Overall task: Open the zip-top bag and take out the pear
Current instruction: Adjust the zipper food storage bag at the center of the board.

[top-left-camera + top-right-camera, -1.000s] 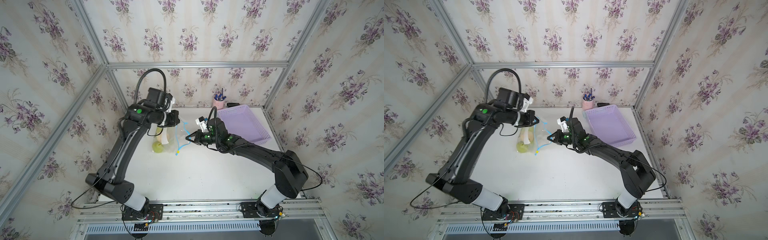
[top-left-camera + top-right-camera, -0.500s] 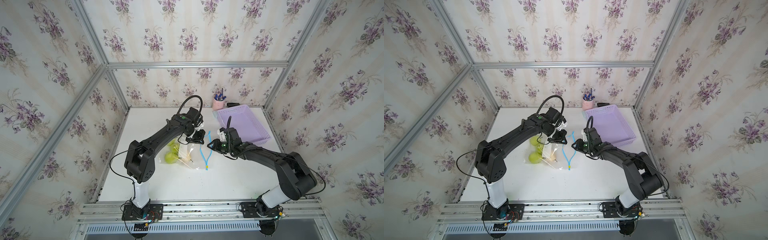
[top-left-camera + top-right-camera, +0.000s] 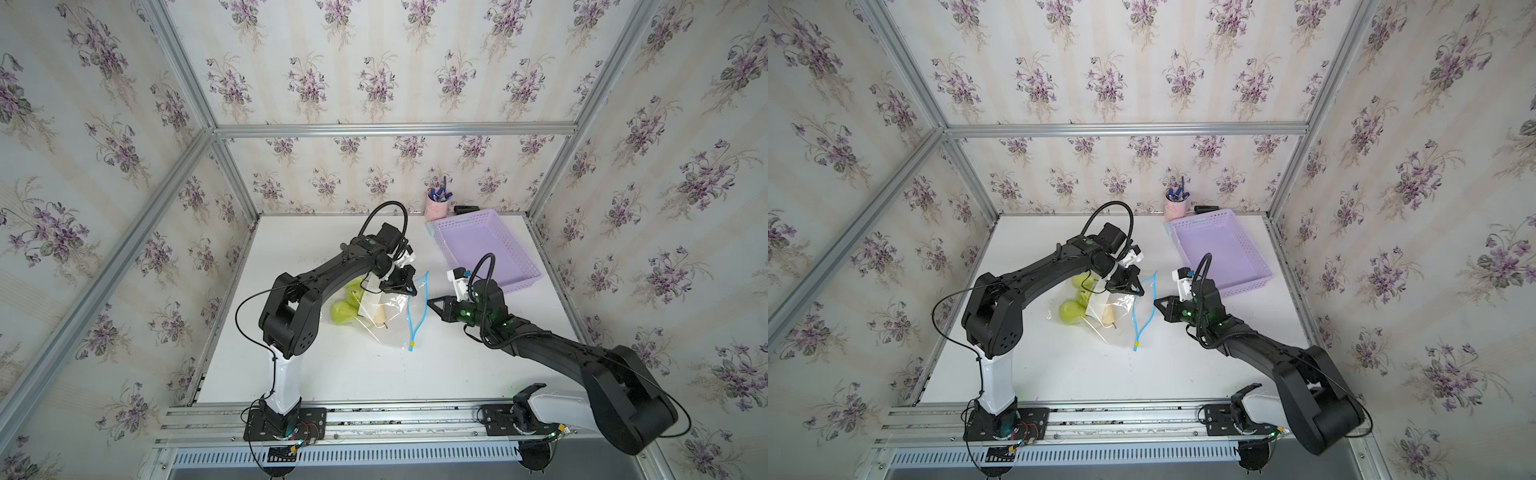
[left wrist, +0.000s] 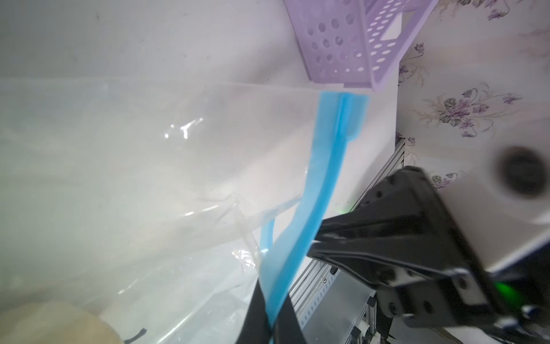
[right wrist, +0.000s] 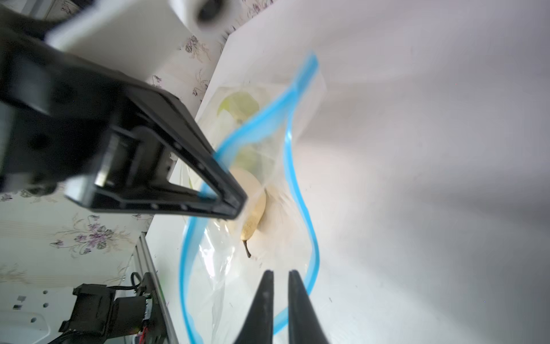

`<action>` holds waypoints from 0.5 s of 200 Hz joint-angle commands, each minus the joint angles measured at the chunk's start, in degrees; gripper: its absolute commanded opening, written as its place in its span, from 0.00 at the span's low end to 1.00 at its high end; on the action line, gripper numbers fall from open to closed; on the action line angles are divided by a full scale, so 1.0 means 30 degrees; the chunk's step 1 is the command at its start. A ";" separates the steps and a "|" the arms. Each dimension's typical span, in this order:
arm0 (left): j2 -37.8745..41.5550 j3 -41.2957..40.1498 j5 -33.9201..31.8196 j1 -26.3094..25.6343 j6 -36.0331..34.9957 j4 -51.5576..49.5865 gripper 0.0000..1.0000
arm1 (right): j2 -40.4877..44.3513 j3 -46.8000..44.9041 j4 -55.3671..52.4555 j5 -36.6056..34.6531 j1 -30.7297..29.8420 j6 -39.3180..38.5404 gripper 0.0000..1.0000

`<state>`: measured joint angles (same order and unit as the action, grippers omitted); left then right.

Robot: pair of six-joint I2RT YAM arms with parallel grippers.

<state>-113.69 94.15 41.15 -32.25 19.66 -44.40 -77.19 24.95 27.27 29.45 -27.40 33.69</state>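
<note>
The zip-top bag lies on the white table with its small yellow end tab at the corner nearest the front rail. From that tab the light-blue zip strip runs away in two parted lines, so the bag's mouth gapes wide in the right wrist view. The right gripper hangs just beside the bag's mouth, its jaws drawn almost together with only a slit between them and nothing in them. Whether its tip touches the strip I cannot tell. Inside the bag, a pale yellow pear with a dark stem lies closest to the mouth. A whitish label patch and the green pears sit deeper in. The left gripper is clamped on one lip of the strip, and the bag's far corner stands up off the table. Beyond the bag are a lilac basket and a pink pen cup.
</note>
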 commanded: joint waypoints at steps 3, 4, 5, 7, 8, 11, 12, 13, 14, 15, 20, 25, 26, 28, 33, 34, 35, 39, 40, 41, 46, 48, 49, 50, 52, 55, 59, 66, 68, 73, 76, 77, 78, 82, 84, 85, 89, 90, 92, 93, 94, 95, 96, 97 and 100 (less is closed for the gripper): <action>0.0309 -0.0037 0.0570 -0.0087 0.0227 0.0160 0.00 | -0.2473 0.0246 0.7135 0.2150 -0.0305 0.2898 0.09; 0.0309 -0.0051 0.0561 -0.0088 0.0235 0.0141 0.00 | -0.2566 0.0271 0.7256 0.2187 -0.0332 0.2938 0.09; 0.0309 -0.0058 0.0542 -0.0075 0.0225 0.0118 0.00 | -0.2657 0.0328 0.7374 0.2205 -0.0361 0.2958 0.09; 0.0323 -0.0085 0.0506 -0.0079 0.0246 0.0078 0.00 | -0.2813 0.0414 0.7551 0.2219 -0.0440 0.3061 0.09; 0.0301 -0.0075 0.0485 -0.0084 0.0230 0.0071 0.00 | -0.2882 0.0443 0.7639 0.2221 -0.0473 0.3107 0.08; 0.0260 -0.0040 0.0478 -0.0089 0.0216 0.0010 0.00 | -0.3021 0.0535 0.7885 0.2117 -0.0572 0.3225 0.08; 0.0240 -0.0052 0.0471 -0.0075 0.0215 -0.0007 0.00 | -0.3060 0.0562 0.7953 0.2082 -0.0627 0.3263 0.08; 0.0230 -0.0058 0.0468 -0.0068 0.0200 -0.0030 0.00 | -0.3109 0.0591 0.8045 0.2065 -0.0669 0.3296 0.08; 0.0211 -0.0047 0.0481 -0.0079 0.0178 -0.0070 0.00 | -0.3148 0.0590 0.8135 0.2042 -0.0719 0.3328 0.08; 0.0201 -0.0041 0.0487 -0.0084 0.0152 -0.0091 0.00 | -0.3167 0.0590 0.8239 0.2030 -0.0759 0.3358 0.09; 0.0088 0.0066 0.0434 -0.0075 0.0079 -0.0251 0.00 | -0.3266 0.0616 0.8639 0.1991 -0.0930 0.3498 0.09; -0.0009 0.0178 0.0408 -0.0075 -0.0012 -0.0417 0.00 | -0.3286 0.0646 0.8731 0.1889 -0.0999 0.3534 0.09; -0.0055 0.0203 0.0421 -0.0068 -0.0016 -0.0469 0.00 | -0.3251 0.0647 0.8713 0.1851 -0.0987 0.3549 0.09; -0.0112 0.0244 0.0410 -0.0062 -0.0034 -0.0501 0.00 | -0.3247 0.0648 0.8662 0.1786 -0.1000 0.3524 0.09; -0.0187 0.0339 0.0416 -0.0061 -0.0027 -0.0524 0.00 | -0.3187 0.0594 0.8428 0.1493 -0.1568 0.3439 0.09; -0.0203 0.0342 0.0396 -0.0061 -0.0009 -0.0523 0.00 | -0.3157 0.0577 0.8385 0.1434 -0.1682 0.3428 0.10; -0.0226 0.0344 0.0416 -0.0031 0.0000 -0.0522 0.00 | -0.3157 0.0569 0.8364 0.1389 -0.1768 0.3423 0.10; -0.0247 0.0389 0.0439 -0.0033 0.0074 -0.0485 0.00 | -0.3179 0.0535 0.8168 0.1179 -0.1869 0.3251 0.11; -0.0248 0.0382 0.0437 -0.0032 0.0100 -0.0459 0.00 | -0.3198 0.0533 0.8124 0.1101 -0.1876 0.3203 0.11; -0.0248 0.0393 0.0436 -0.0046 0.0113 -0.0446 0.00 | -0.3207 0.0547 0.8072 0.1062 -0.1923 0.3164 0.11; -0.0267 0.0423 0.0506 -0.0031 0.0235 -0.0297 0.00 | -0.3411 0.0592 0.7722 0.0631 -0.2046 0.2937 0.13; -0.0260 0.0416 0.0563 -0.0038 0.0293 -0.0209 0.00 | -0.3521 0.0634 0.7550 0.0427 -0.2107 0.2843 0.13; -0.0284 0.0410 0.0587 -0.0035 0.0341 -0.0175 0.00 | -0.3588 0.0685 0.7463 0.0329 -0.2156 0.2779 0.13; -0.0295 0.0422 0.0614 -0.0033 0.0380 -0.0128 0.00 | -0.3651 0.0711 0.7361 0.0222 -0.2195 0.2747 0.13; -0.0289 0.0409 0.0656 -0.0032 0.0439 -0.0057 0.00 | -0.3816 0.0825 0.7153 0.0031 -0.2239 0.2627 0.13; -0.0302 0.0427 0.0673 -0.0017 0.0575 0.0057 0.00 | -0.4086 0.0971 0.6868 -0.0255 -0.2330 0.2546 0.13; -0.0296 0.0482 0.0759 -0.0025 0.0751 0.0177 0.00 | -0.4510 0.1150 0.6645 -0.0552 -0.2429 0.2435 0.13; -0.0283 0.0547 0.0758 -0.0016 0.1092 0.0416 0.00 | -0.5327 0.1338 0.6603 -0.0858 -0.2468 0.2504 0.13; -0.0257 0.0550 0.0794 -0.0006 0.1224 0.0511 0.00 | -0.5480 0.1385 0.6648 -0.0935 -0.2469 0.2567 0.13; -0.0165 0.0504 0.0830 0.0048 0.1560 0.0802 0.02 | -0.5943 0.1420 0.6756 -0.1137 -0.2469 0.2726 0.12; -0.0099 0.0442 0.0843 0.0103 0.1807 0.1025 0.03 | -0.6216 0.1389 0.6885 -0.1232 -0.2491 0.2804 0.12; -0.0071 0.0423 0.0844 0.0124 0.1860 0.1086 0.03 | -0.6283 0.1370 0.6955 -0.1277 -0.2480 0.2832 0.12; -0.0028 0.0414 0.0859 0.0134 0.1916 0.1161 0.04 | -0.6346 0.1361 0.7033 -0.1299 -0.2504 0.2861 0.12; 0.0079 0.0366 0.0857 0.0188 0.2148 0.1347 0.07 | -0.6534 0.1193 0.7377 -0.1437 -0.2508 0.2936 0.12; 0.0148 0.0351 0.0870 0.0214 0.2243 0.1432 0.09 | -0.6609 0.1136 0.7581 -0.1482 -0.2486 0.2968 0.12; 0.0184 0.0348 0.0814 0.0223 0.2298 0.1466 0.10 | -0.6656 0.1083 0.7684 -0.1519 -0.2492 0.2988 0.12; 0.0359 0.0320 0.0816 0.0281 0.2446 0.1573 0.15 | -0.6762 0.0901 0.8084 -0.1570 -0.2487 0.3021 0.13; 0.0392 0.0318 0.0816 0.0301 0.2488 0.1624 0.17 | -0.6791 0.0877 0.8199 -0.1577 -0.2493 0.3029 0.13; 0.0454 0.0317 0.0816 0.0330 0.2555 0.1685 0.21 | -0.6856 0.0823 0.8343 -0.1554 -0.2490 0.3035 0.13; 0.0513 0.0287 0.0816 0.0340 0.2571 0.1695 0.22 | -0.6882 0.0794 0.8475 -0.1555 -0.2494 0.3036 0.13; 0.0572 0.0287 0.0801 0.0359 0.2594 0.1744 0.25 | -0.6909 0.0765 0.8599 -0.1541 -0.2496 0.3036 0.13; 0.0616 0.0258 0.0794 0.0384 0.2620 0.1768 0.28 | -0.6938 0.0751 0.8735 -0.1519 -0.2483 0.3022 0.14; 0.0653 0.0228 0.0790 0.0396 0.2618 0.1781 0.30 | -0.6967 0.0729 0.8832 -0.1493 -0.2490 0.3015 0.14; 0.0730 0.0214 0.0774 0.0387 0.2632 0.1787 0.32 | -0.6996 0.0718 0.8939 -0.1466 -0.2494 0.3011 0.14; 0.0903 0.0157 0.0712 0.0409 0.2626 0.1832 0.36 | -0.7083 0.0686 0.9212 -0.1442 -0.2498 0.2968 0.14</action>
<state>-113.80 95.09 42.48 -31.83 23.75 -42.83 -96.44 27.97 47.70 27.42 -34.72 42.06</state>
